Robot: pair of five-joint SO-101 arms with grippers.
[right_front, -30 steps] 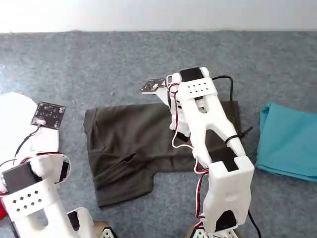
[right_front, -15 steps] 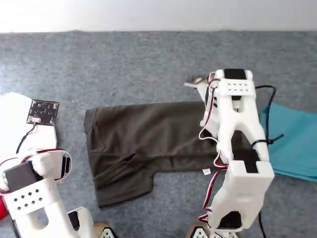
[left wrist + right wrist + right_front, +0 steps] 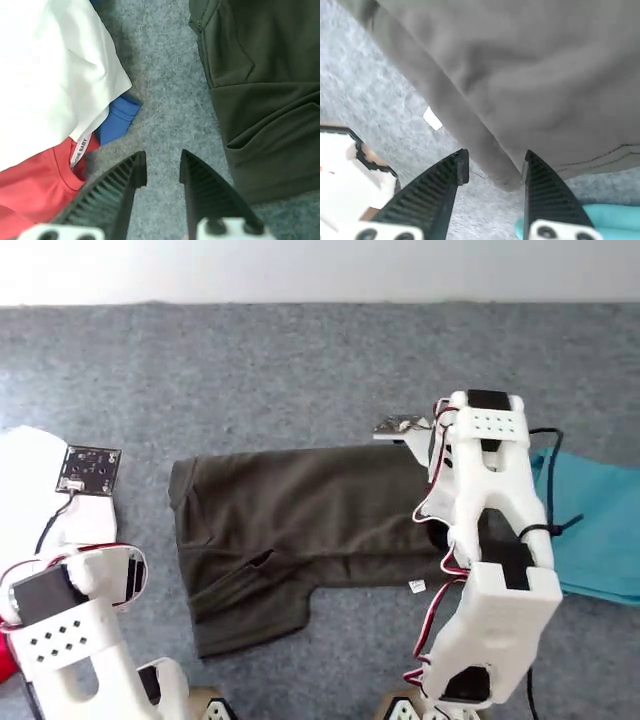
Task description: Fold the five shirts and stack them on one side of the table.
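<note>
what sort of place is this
Probably a robotics test bench: a grey carpet-like table, the white right arm with bare wiring, and shirts laid out for folding, one dark olive shirt, one teal shirt.

A bench (image 3: 250, 360) covered in mottled grey, felt-like fabric with a coarse, flecked nap spans the high view from side to side. Along its far edge runs a pale, brightly lit strip (image 3: 300, 270); whether it is wall or backboard is unclear. Light falls evenly, casting only soft shadows
</note>
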